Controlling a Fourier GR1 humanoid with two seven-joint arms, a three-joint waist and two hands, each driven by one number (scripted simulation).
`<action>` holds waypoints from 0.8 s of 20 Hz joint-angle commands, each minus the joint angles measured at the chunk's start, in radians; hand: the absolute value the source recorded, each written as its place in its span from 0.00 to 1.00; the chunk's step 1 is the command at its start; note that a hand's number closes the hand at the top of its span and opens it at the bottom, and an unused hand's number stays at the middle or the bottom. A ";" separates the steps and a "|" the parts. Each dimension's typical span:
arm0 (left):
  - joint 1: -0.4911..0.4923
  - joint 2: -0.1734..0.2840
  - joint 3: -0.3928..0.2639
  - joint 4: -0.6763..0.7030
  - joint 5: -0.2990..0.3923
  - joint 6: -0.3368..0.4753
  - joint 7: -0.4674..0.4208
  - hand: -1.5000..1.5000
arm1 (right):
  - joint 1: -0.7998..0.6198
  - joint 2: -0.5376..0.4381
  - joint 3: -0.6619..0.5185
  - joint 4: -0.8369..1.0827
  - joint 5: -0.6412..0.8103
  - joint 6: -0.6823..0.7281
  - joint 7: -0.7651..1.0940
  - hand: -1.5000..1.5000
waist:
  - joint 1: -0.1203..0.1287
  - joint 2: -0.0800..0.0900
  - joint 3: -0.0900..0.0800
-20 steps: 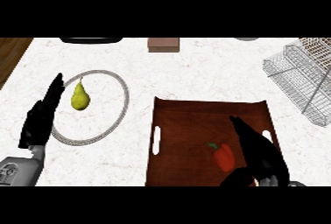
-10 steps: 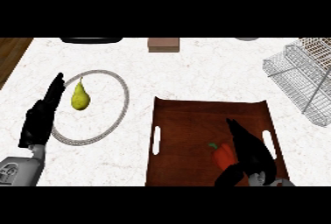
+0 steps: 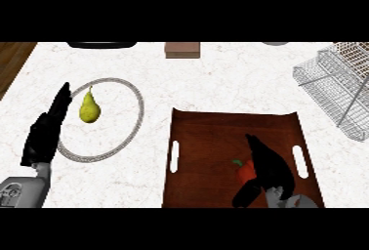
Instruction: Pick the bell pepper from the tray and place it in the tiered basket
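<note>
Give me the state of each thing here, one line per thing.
bell pepper: on the tray, partly hidden by the right hand.
tray: flat on the counter.
right hand: over the pepper, grip unclear.
left hand: open, resting at the plate's left edge.
pear: lying on the plate.
plate: flat.
tiered basket: no pepper inside.

Yellow-green pear (image 3: 89, 108) on round plate (image 3: 134, 93); small brown box (image 3: 182, 49) at far edge.

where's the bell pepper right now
In the head view the red bell pepper lies on the brown tray, toward its lower right, right beside the right hand, which partly covers it. The tiered basket stands at the far right.
</note>
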 commanded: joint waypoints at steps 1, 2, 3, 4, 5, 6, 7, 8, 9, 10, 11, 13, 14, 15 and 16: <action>-0.074 -0.025 0.019 0.099 -0.024 -0.020 -0.028 0.50 | -0.052 0.038 -0.045 0.072 -0.010 0.066 0.042 0.00 | -0.003 0.002 0.000; 0.055 -0.036 0.002 -0.068 -0.039 0.009 0.001 0.50 | 0.010 0.029 -0.033 0.067 0.012 0.029 -0.002 0.00 | 0.002 -0.001 0.000; 0.002 -0.021 0.005 -0.093 -0.039 -0.004 0.097 0.50 | -0.011 0.057 -0.040 0.128 0.010 0.013 -0.023 0.00 | 0.002 0.000 0.001; -0.029 -0.063 0.021 0.045 -0.050 0.009 -0.020 0.50 | -0.035 0.078 -0.045 0.079 0.000 0.066 0.045 0.00 | -0.002 0.001 0.000; -0.027 -0.066 0.007 0.016 -0.068 0.012 0.011 0.50 | -0.010 0.062 -0.048 0.109 0.003 0.058 0.000 0.00 | -0.002 0.000 0.000; -0.023 -0.015 0.040 0.018 -0.038 -0.037 0.017 0.50 | 0.021 0.055 -0.028 0.103 -0.013 0.073 -0.020 1.00 | -0.002 0.000 0.000; -0.002 -0.002 0.054 0.005 -0.007 -0.051 -0.014 0.50 | 0.011 0.076 -0.007 0.206 -0.025 0.063 -0.068 1.00 | 0.006 0.002 0.000; -0.028 -0.024 0.039 0.034 -0.024 -0.037 -0.016 0.50 | -0.043 0.084 0.013 0.173 -0.046 0.140 -0.041 1.00 | 0.004 0.002 0.000; -0.014 -0.011 0.036 -0.022 -0.024 -0.040 0.026 0.50 | -0.036 0.060 0.059 0.118 -0.011 0.164 -0.032 1.00 | 0.007 -0.001 0.000; -0.031 -0.020 0.031 0.000 -0.029 -0.040 0.028 0.50 | -0.025 0.015 0.081 0.168 0.038 0.140 -0.107 1.00 | 0.004 0.001 0.000; -0.047 -0.038 0.040 0.032 -0.040 -0.021 0.012 0.50 | -0.051 0.017 0.071 0.139 0.063 0.138 -0.093 1.00 | 0.000 0.001 0.000; 0.020 -0.017 0.053 -0.015 -0.033 -0.056 0.002 0.50 | -0.013 0.032 0.078 0.196 0.100 0.075 -0.156 1.00 | 0.003 0.000 0.000; 0.038 -0.088 0.009 0.010 -0.084 0.008 -0.049 0.50 | -0.063 0.080 0.056 0.239 0.102 0.061 -0.145 1.00 | 0.003 0.001 0.000; -0.005 -0.064 0.040 -0.014 -0.063 -0.014 0.034 0.50 | -0.037 0.079 0.039 0.135 0.075 0.109 -0.090 1.00 | -0.001 0.000 0.000; 0.021 -0.052 0.040 -0.010 -0.055 -0.034 -0.008 0.50 | 0.009 0.057 0.000 0.066 0.028 0.111 -0.086 1.00 | -0.003 -0.001 0.000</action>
